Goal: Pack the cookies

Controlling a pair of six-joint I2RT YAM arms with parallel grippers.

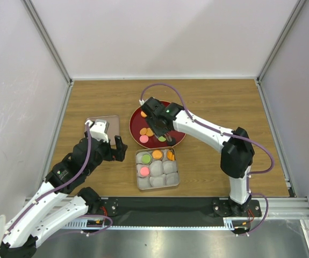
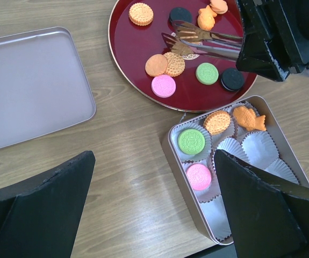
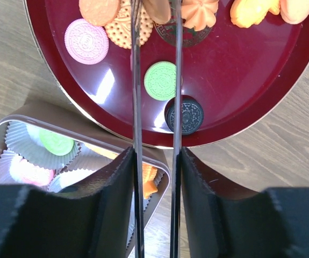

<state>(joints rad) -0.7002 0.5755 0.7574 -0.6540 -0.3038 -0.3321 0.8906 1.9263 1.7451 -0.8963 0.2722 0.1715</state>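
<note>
Steel tongs [image 3: 176, 80], clamped in the right end effector [image 3: 155, 156], reach over the red plate [image 2: 133, 54], their tips at a black cookie [image 2: 184, 50] among the loose cookies [image 2: 164, 85]. Just beside the plate's near rim sits the square tin [image 1: 137, 171], four of its paper cups [image 2: 259, 148] filled. Off the plate's near-left rim, the left end effector [image 2: 154, 158] hangs spread wide over bare tabletop [image 2: 116, 161], near the tin lid [image 2: 33, 86].

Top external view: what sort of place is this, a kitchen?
Probably a robot test cell: white walls box in a wooden table, left arm and right arm are bolted at its near edge, and the right fingers hold tongs over a plate of cookies.
</note>
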